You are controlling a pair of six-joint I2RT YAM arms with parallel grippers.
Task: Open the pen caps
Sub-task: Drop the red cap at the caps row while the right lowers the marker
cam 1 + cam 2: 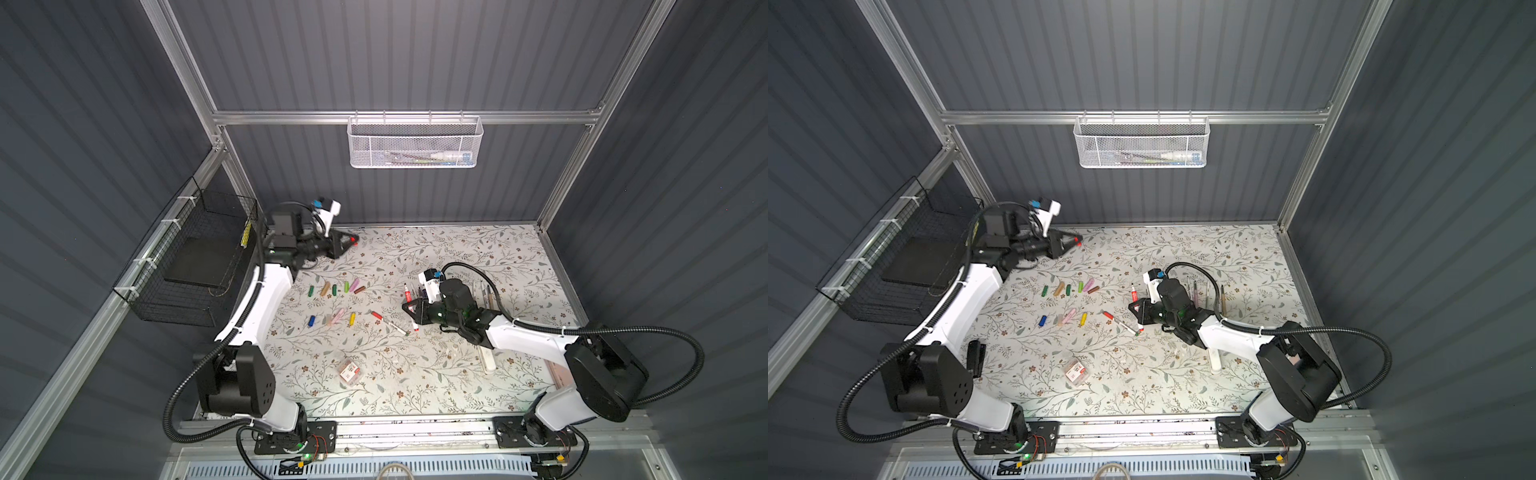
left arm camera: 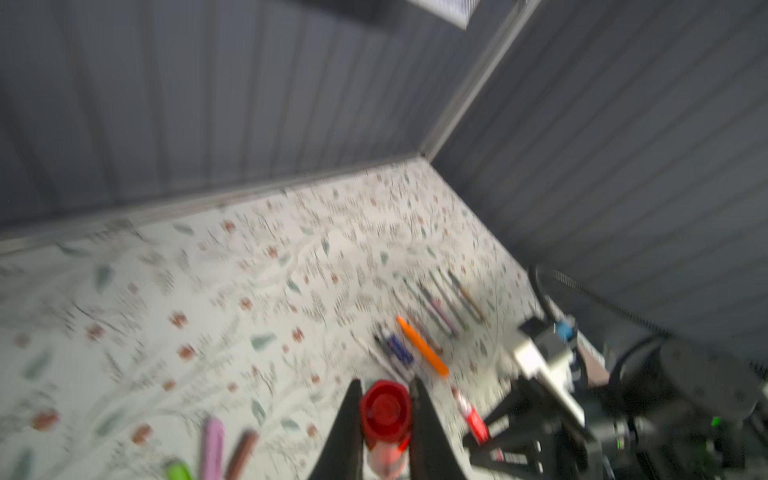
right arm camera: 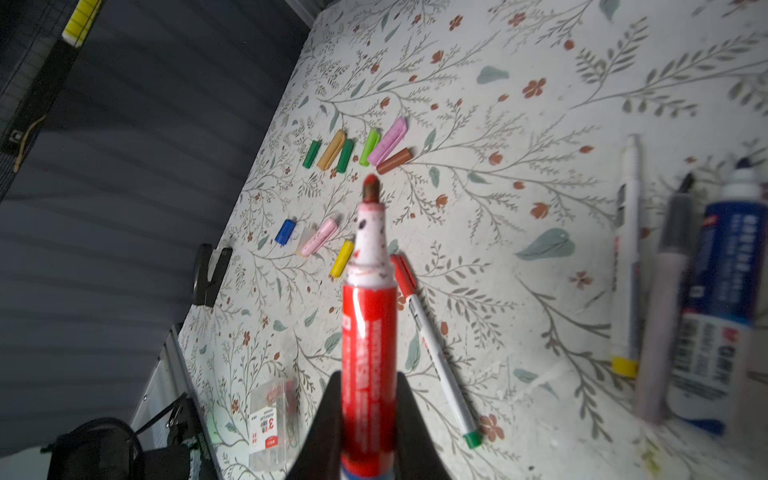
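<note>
My left gripper [image 1: 354, 241] [image 1: 1077, 242] [image 2: 385, 384] hangs above the table's far left corner, shut on a red pen cap [image 2: 385, 409]. Right of centre, my right gripper [image 1: 409, 308] [image 3: 368, 376] is shut on the red marker body [image 3: 368, 316] [image 1: 407, 293]; its stained tip [image 3: 371, 187] is bare. Several loose pen caps lie on the left half: green [image 1: 311, 291], tan [image 1: 325, 289], pink [image 1: 354, 284] and brown [image 1: 360, 289] in a far row, blue [image 1: 311, 320], pink [image 1: 336, 316] and yellow [image 1: 353, 318] nearer. A slim white pen [image 1: 390, 325] still wears a red cap [image 1: 376, 315].
Several uncapped pens [image 1: 486, 297] and a blue marker [image 3: 715, 316] lie behind my right arm. A white oblong case [image 1: 488, 359] sits under that arm. A clear box of clips [image 1: 349, 371] lies near the front. A black wire basket [image 1: 195, 257] hangs on the left wall.
</note>
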